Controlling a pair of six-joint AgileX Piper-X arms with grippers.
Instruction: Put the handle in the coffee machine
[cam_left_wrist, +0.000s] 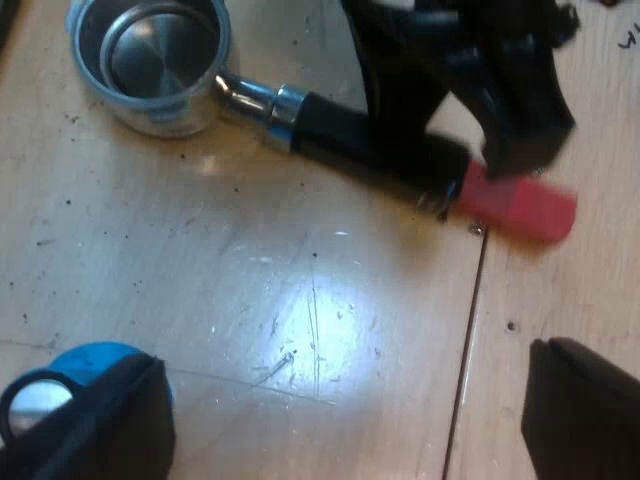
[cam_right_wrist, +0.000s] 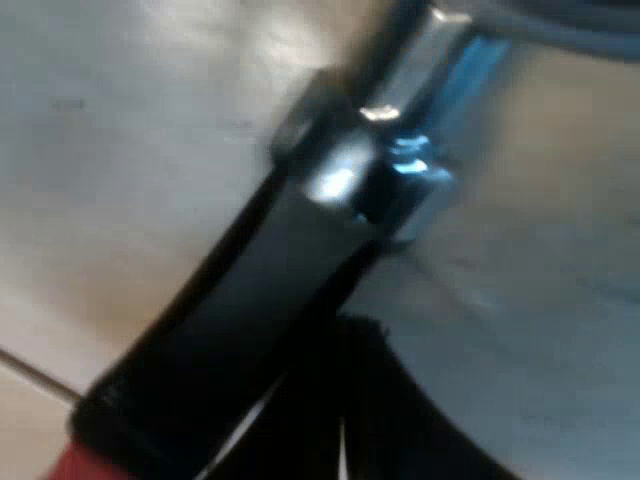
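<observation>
Left gripper (cam_left_wrist: 345, 385): wide open. Its two black fingers (cam_left_wrist: 590, 410) stand well apart with bare table between them, and it holds nothing.
Tamper (cam_left_wrist: 95, 360): blue with a shiny round face, just beside one finger of the left gripper. Whether they touch is hard to tell.
Table (cam_left_wrist: 300, 290): pale scratched wood with a dark seam running across it.
Holder (cam_left_wrist: 160, 110): loose on the table, well apart from the left gripper, not in any machine.
Basket (cam_left_wrist: 150, 50): round metal, its mouth facing up.
Handle (cam_left_wrist: 335, 130): dark, joined to the basket by a shiny neck and lying low along the wood.
Red end (cam_left_wrist: 515, 205): the far tip of the handle, close to the table's seam.
Right gripper (cam_left_wrist: 460, 150): down over the dark part of the handle, just beside the red end.
Right gripper's hold: its own wrist view is close on the handle, with something black against it, perhaps part of the claw. Whether it has closed on the handle I cannot tell.
</observation>
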